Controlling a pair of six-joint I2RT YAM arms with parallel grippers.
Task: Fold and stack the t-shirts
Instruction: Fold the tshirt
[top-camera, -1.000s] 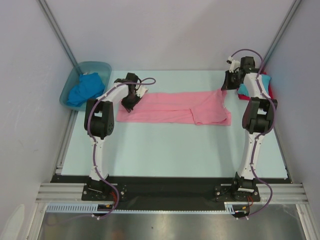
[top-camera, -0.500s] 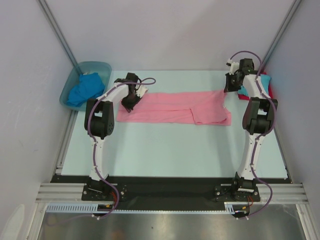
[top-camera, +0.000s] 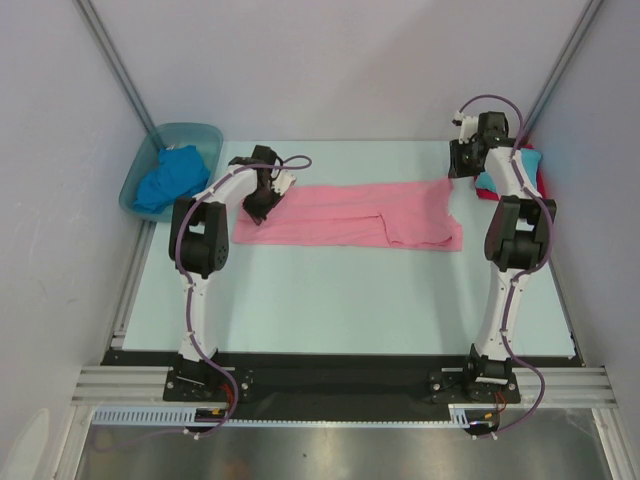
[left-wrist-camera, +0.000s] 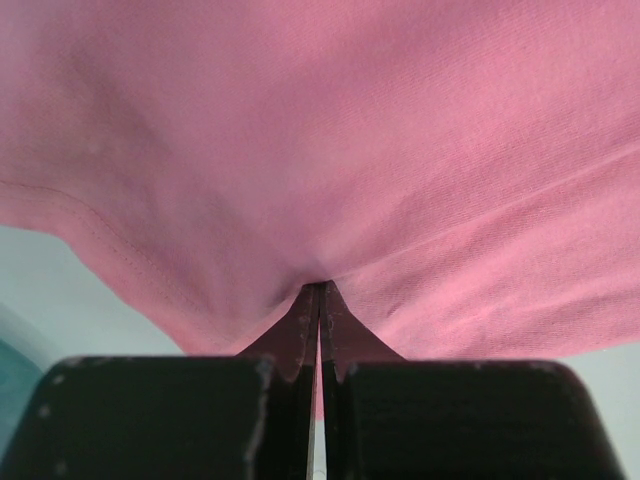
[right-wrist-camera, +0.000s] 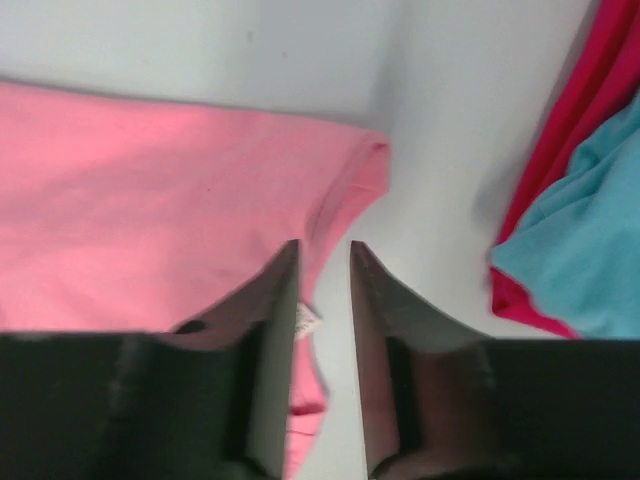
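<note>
Pinching a fold of the pink tee (left-wrist-camera: 350, 130) dead shut, that's the L claw (left-wrist-camera: 320, 290). Its tips are closed w/ cloth nipped between them at the tee's left end. Imo it's there as an anchor so that end doesn't slide around.

R claw (right-wrist-camera: 325, 250) is a diff story: jaws a narrow crack apart, nothing between them, hovering over the tee's far right corner (hem or sleeve edge, can't tell which). So only one side has a grip rn.

The pink tee lies stretched in a long flat strip across the back of the table (top-camera: 330, 300). It looks folded lengthwise already, w/ an extra layer doubled over on the right part. My guess is the ends get brought together next, and the R claw needs a bite first.

Just right of the R claw, by the wall, the turq tee (right-wrist-camera: 590, 230) sits on the red tee (right-wrist-camera: 590, 90), prob the stack. Blue tee (top-camera: 170, 175) is bunched in the tub (top-camera: 195, 130) far left, not folded yet.
</note>
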